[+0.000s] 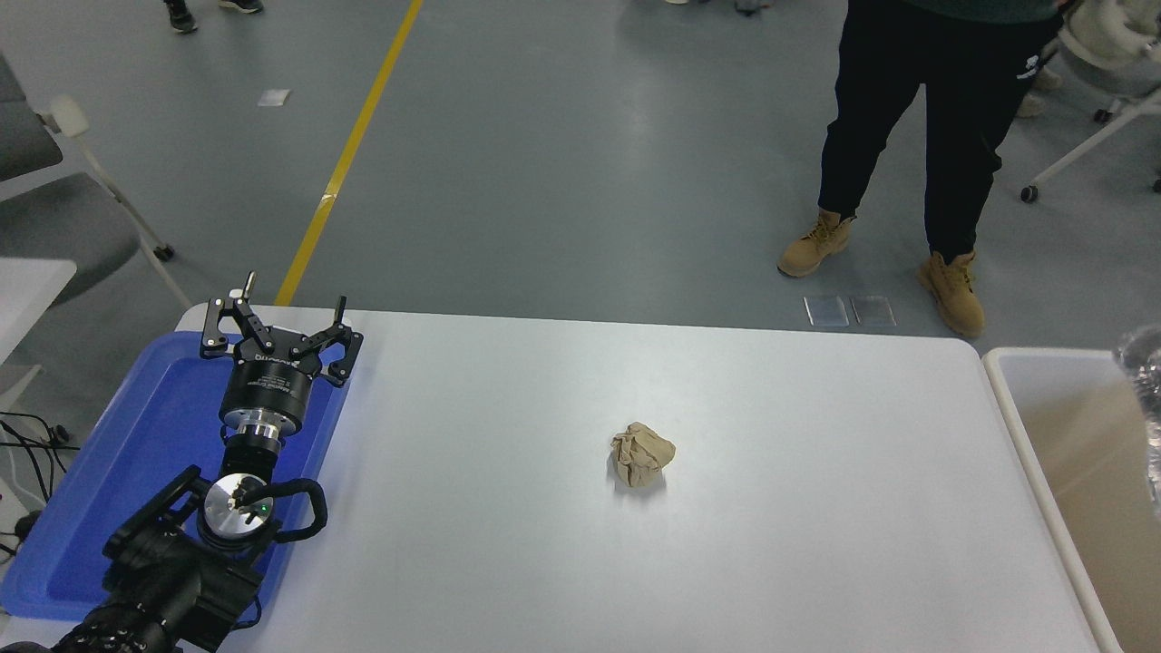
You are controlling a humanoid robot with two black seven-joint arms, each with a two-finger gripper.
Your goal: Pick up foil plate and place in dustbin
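At 3 o'clock a sliver of the foil plate [1148, 381] shows at the frame edge over the dustbin [1016, 426]. A crumpled paper ball [641, 455] sits near the centre of the white table [798, 544]. At 8 o'clock the left gripper [277, 313], jaws spread, hangs over a blue tray [109, 472]. A person's boots [952, 292] stand between 2 and 3 o'clock.

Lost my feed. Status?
Left gripper open, parked over blue tray. Right not in view. Foil plate a sliver at right edge, over dustbin. Paper ball mid-table.
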